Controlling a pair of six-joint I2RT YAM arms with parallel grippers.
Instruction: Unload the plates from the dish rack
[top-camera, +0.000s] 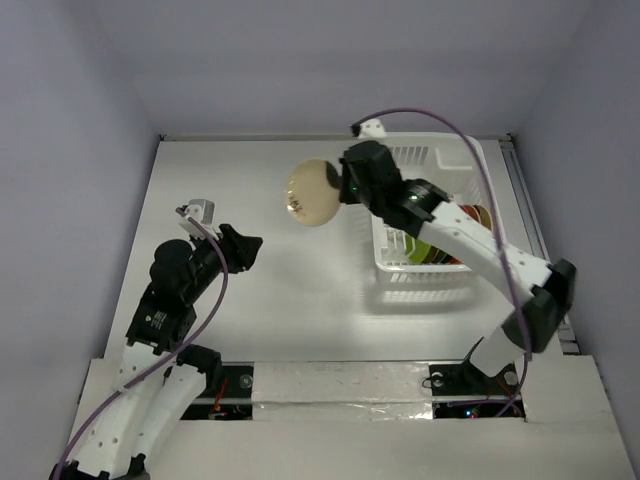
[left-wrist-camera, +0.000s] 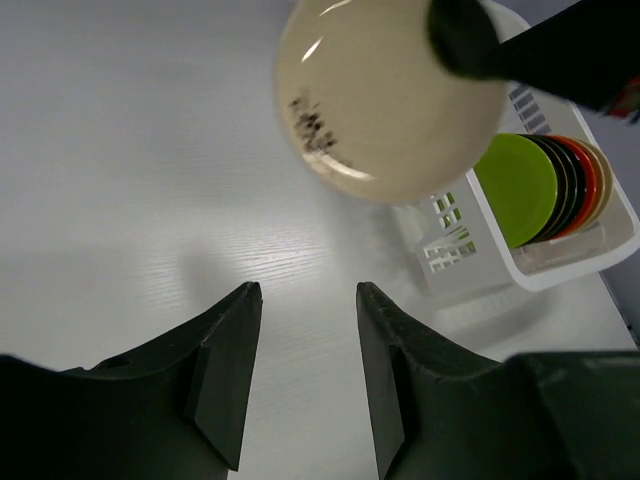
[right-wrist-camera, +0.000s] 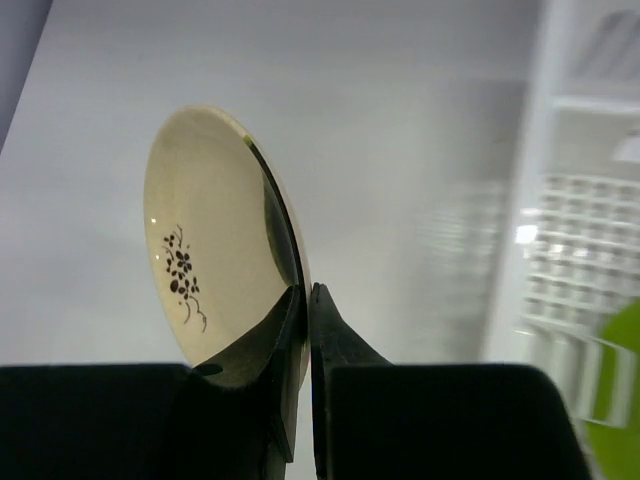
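My right gripper (right-wrist-camera: 307, 290) is shut on the rim of a cream plate (right-wrist-camera: 200, 260) with a small dark flower print. It holds the plate (top-camera: 312, 192) in the air, left of the white dish rack (top-camera: 395, 262). The plate also shows in the left wrist view (left-wrist-camera: 385, 95). In the rack stand a lime green plate (left-wrist-camera: 515, 188), a dark plate (left-wrist-camera: 566, 185) and an orange-red plate (left-wrist-camera: 590, 180) on edge. My left gripper (left-wrist-camera: 305, 300) is open and empty above the bare table, left of the held plate; it also shows in the top view (top-camera: 243, 249).
The rack (left-wrist-camera: 455, 250) sits at the right of the white table (top-camera: 260, 300). Grey walls close the back and sides. A purple cable (top-camera: 470, 150) arcs over the rack from the right arm.
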